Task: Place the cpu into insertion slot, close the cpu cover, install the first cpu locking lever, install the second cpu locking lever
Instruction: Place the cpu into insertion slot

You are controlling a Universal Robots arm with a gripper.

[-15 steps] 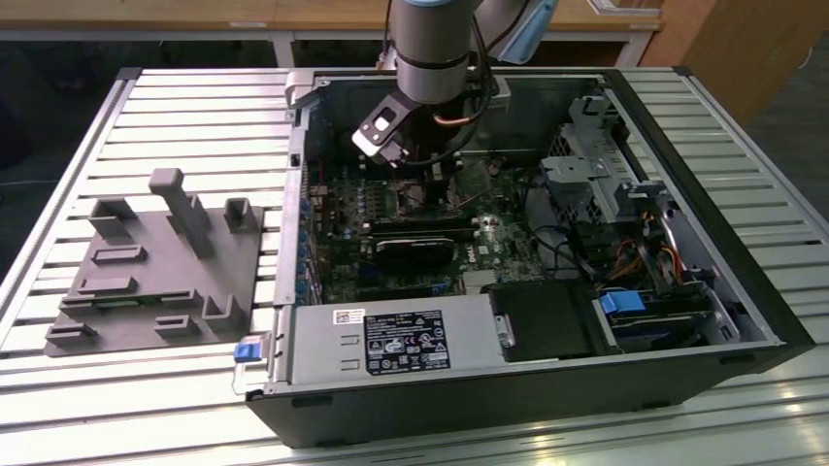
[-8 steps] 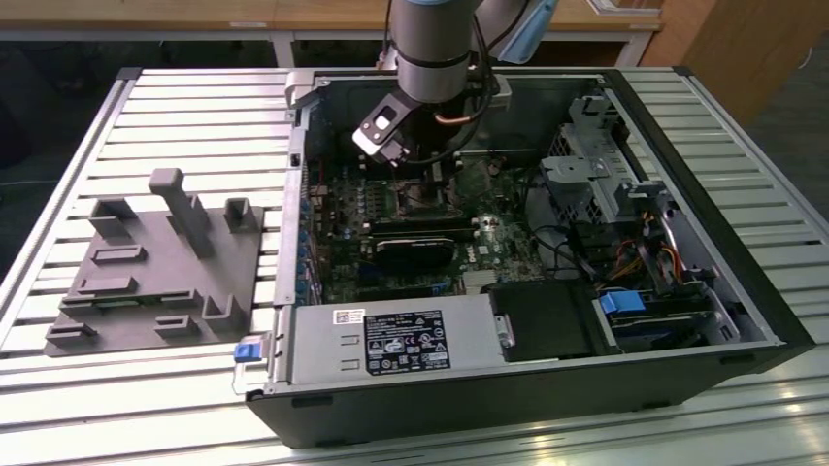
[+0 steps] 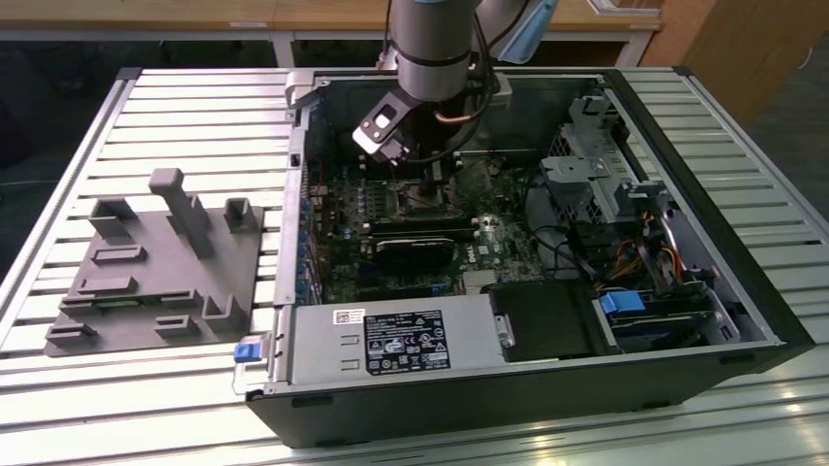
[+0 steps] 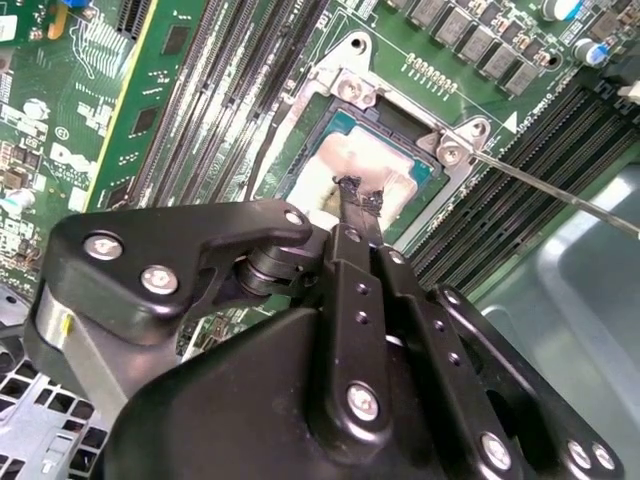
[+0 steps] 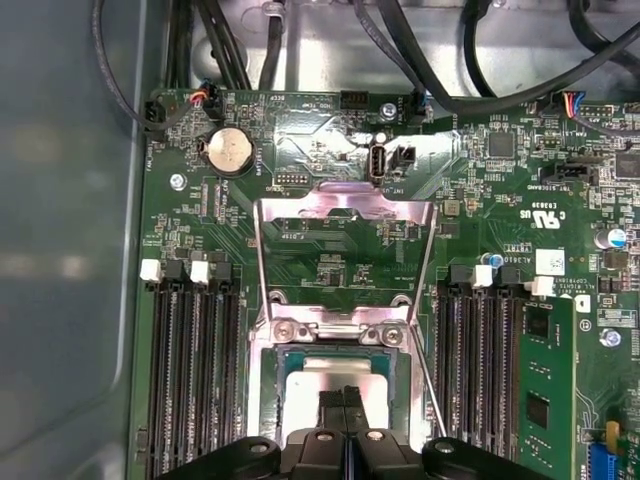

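Silvery-grey metal shows directly under the gripper (image 5: 345, 395). This is the cpu (image 5: 308, 375), lying flat inside the insertion slot (image 5: 281, 372), a dark square socket on a green motherboard. The gripper's two black fingers are pressed together with no gap between them, and they hold nothing. Their tips sit over the middle of the chip's top; whether they touch it cannot be told.

Just beyond the fingertips is the cpu cover (image 5: 345, 206), a thin metal frame with a square window. It is swung open on its hinge, away from the socket, and bare circuit board shows through the window. In the second wrist view a thin locking lever (image 4: 560, 195) runs out from the socket's corner and slants away beside the gripper. Long black memory slots (image 5: 190, 370) run on both sides of the gripper.

In the exterior view the arm reaches down into an open computer case (image 3: 764, 301) lying on a slatted metal table (image 3: 194, 107). Well away from the gripper, outside the case, a grey moulded fixture (image 3: 162, 262) rests on the table.
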